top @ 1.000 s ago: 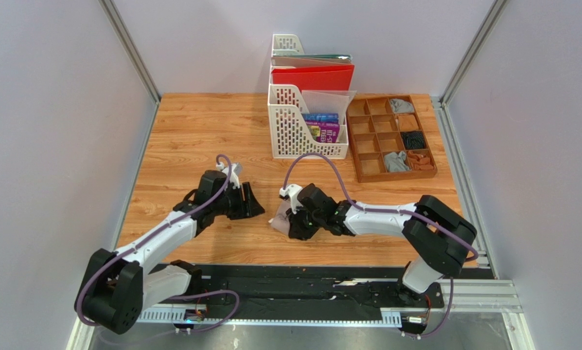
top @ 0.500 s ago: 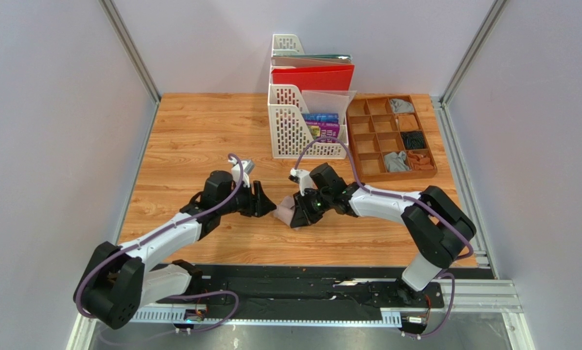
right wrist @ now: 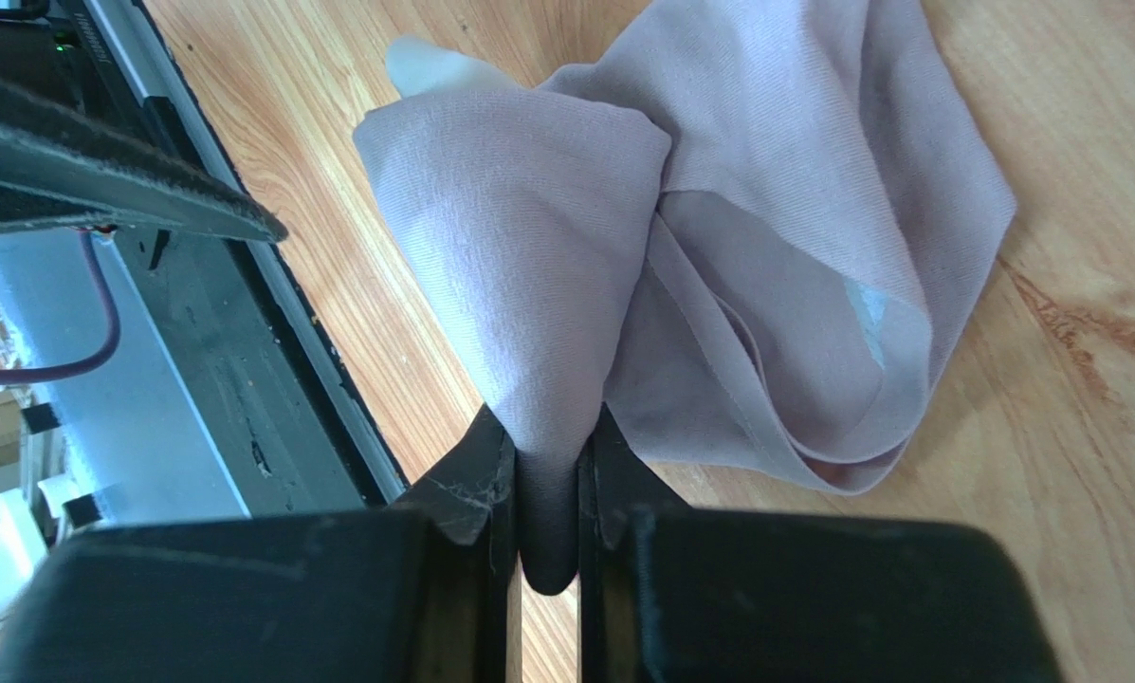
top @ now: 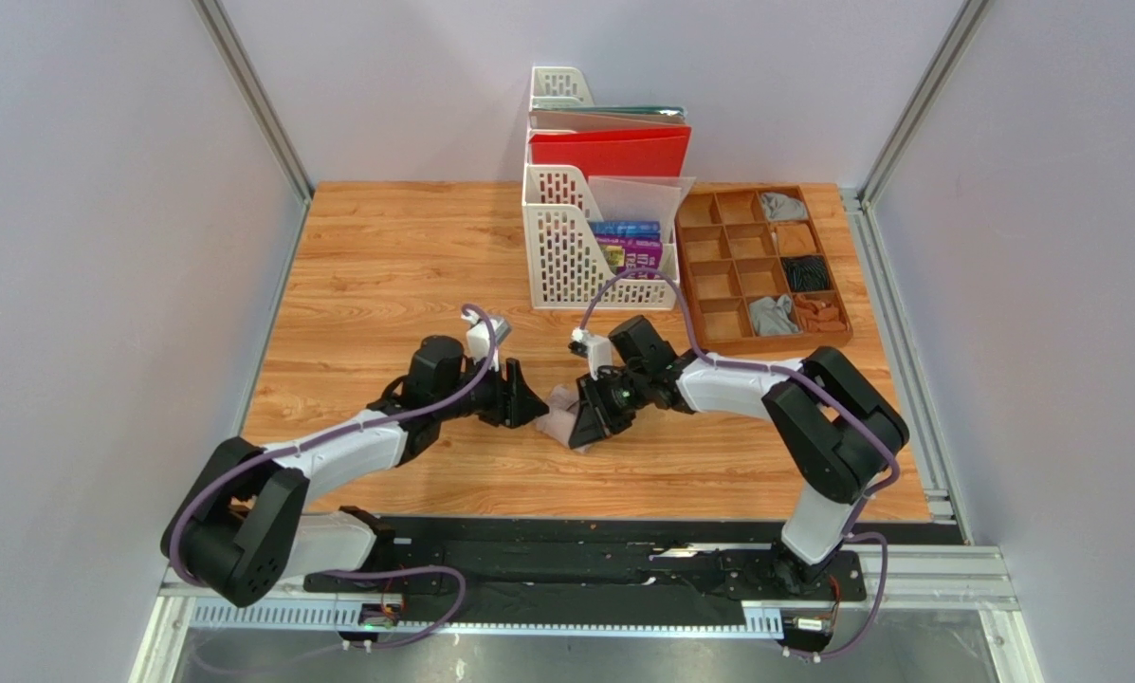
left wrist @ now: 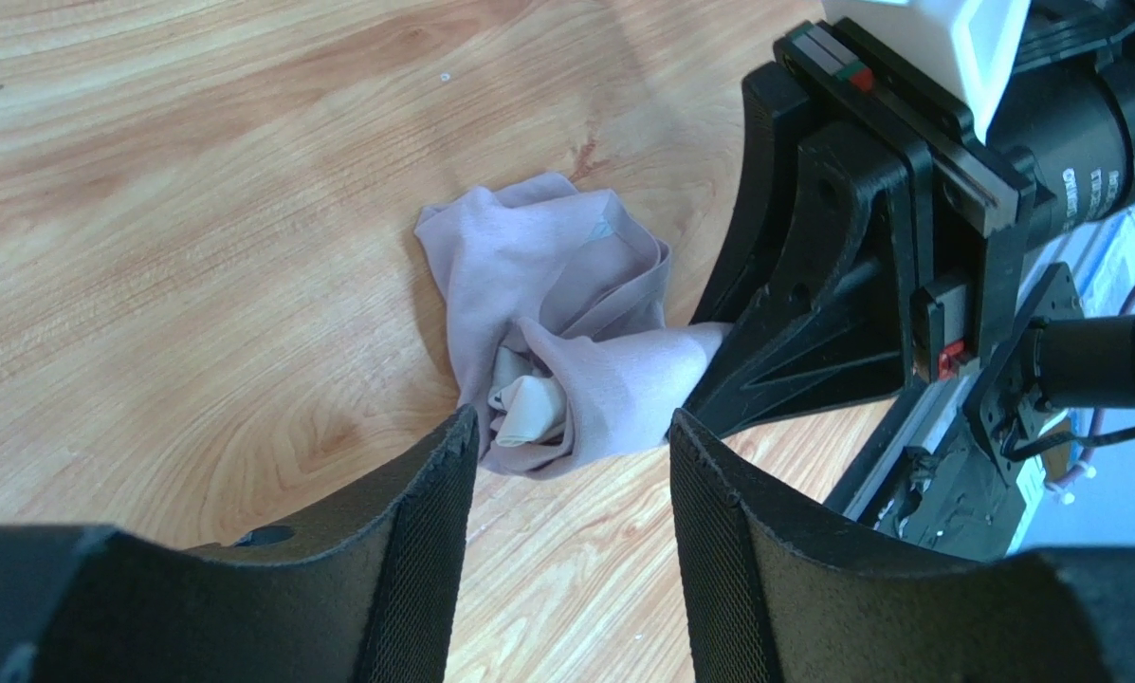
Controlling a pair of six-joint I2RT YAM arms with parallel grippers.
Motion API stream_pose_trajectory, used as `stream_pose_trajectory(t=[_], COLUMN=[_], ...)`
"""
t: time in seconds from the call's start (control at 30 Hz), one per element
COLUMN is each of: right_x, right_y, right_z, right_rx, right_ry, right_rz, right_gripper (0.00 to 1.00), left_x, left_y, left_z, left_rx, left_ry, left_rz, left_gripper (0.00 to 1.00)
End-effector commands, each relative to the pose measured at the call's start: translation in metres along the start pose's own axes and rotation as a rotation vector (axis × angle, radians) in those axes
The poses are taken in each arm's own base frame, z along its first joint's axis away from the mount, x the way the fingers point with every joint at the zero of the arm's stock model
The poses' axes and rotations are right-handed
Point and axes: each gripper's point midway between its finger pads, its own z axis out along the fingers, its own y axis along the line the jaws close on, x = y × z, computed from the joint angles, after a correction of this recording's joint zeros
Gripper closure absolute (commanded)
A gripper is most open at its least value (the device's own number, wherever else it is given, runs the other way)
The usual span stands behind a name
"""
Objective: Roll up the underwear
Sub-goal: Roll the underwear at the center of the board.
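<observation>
Top external view: both arms meet mid-table, where a second ago they stood slightly further apart.
Left gripper (left wrist: 570, 427): has moved in; fingers half open, straddling the bundle's end, holding nothing.
Garment: pale pinkish-beige cloth underwear (left wrist: 559, 285), bunched and half-rolled on the orange wooden tabletop (top: 388, 256), between both grippers.
Right gripper (right wrist: 547, 463): pinched tight on a fold.
Unclear: whether the left pads touch cloth.

The top view looks steeply down from above and behind the arm bases, taking in the whole table (top: 388, 256). Both wrist views sit low and close over the wood, facing each other across the pinkish cloth (left wrist: 559, 285), which lies mid-frame in all three.
</observation>
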Motion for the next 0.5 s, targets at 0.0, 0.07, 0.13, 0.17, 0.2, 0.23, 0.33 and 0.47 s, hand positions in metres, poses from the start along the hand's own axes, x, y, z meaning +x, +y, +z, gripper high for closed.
stream_pose_trajectory(t=[0.0, 0.07, 0.13, 0.17, 0.2, 0.23, 0.33, 0.47], right_x=[-0.020, -0.020, -0.021, -0.020, -0.021, -0.022, -0.023, -0.023], right_y=[0.008, 0.006, 0.004, 0.003, 0.003, 0.003, 0.002, 0.000], right_z=[-0.002, -0.002, -0.003, -0.003, -0.003, -0.004, -0.004, -0.005], right_rx=[-0.061, -0.075, -0.077, -0.082, -0.084, -0.085, -0.089, -0.101], right_ry=[-0.036, -0.034, -0.036, -0.034, -0.035, -0.036, -0.038, -0.036], right_rz=[0.008, 0.020, 0.027, 0.034, 0.034, 0.035, 0.040, 0.048], right_gripper=[1.00, 1.00, 1.00, 1.00, 1.00, 1.00, 1.00, 1.00], left_x=[-0.005, 0.000, 0.001, 0.001, 0.001, 0.000, -0.003, -0.002], left_y=[-0.009, -0.008, -0.008, -0.007, -0.005, -0.004, -0.007, -0.012], left_z=[0.005, 0.009, 0.012, 0.014, 0.016, 0.016, 0.020, 0.026], left_rx=[0.067, 0.075, 0.076, 0.074, 0.069, 0.065, 0.084, 0.105], left_ry=[-0.021, -0.002, 0.000, -0.001, 0.001, -0.001, 0.004, 0.025], left_rz=[0.080, 0.081, 0.085, 0.088, 0.098, 0.102, 0.111, 0.124], left_gripper=[0.42, 0.41, 0.40, 0.40, 0.40, 0.40, 0.40, 0.42])
